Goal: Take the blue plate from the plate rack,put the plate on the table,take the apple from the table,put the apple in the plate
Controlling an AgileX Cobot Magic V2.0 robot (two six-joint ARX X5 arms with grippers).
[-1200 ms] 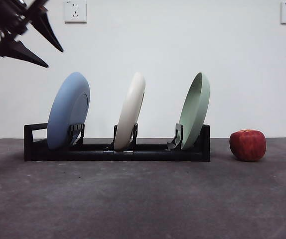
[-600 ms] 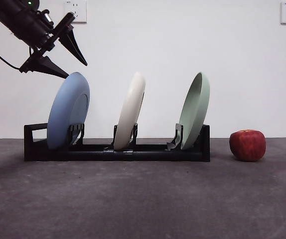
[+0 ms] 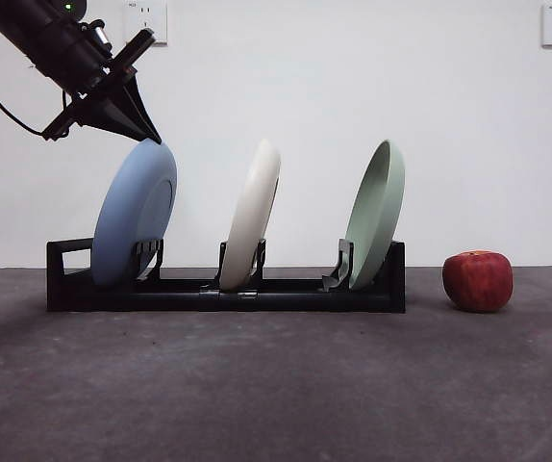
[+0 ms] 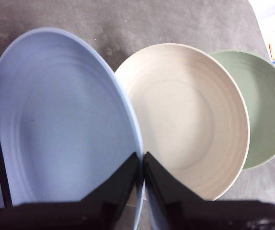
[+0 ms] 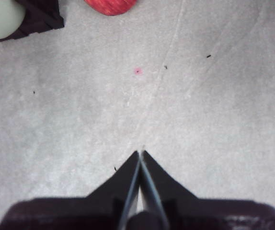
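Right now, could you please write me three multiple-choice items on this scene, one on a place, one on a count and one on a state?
1. Where is the apple?
A. on the table, beside the plate rack's green-plate end
B. in the rack
C. on the blue plate

2. How many plates stand in the rack?
A. two
B. three
C. four

3. The left gripper is:
A. wide open above the apple
B. shut on the blue plate's top rim
C. holding the apple

Answers: 1 A, it rests on the table past the rack; 2 B, blue, cream and green; 3 B, its jaws pinch the rim.

blue plate [image 3: 134, 214] upright in plate rack [image 3: 226, 287], apple [image 3: 478, 280] beside
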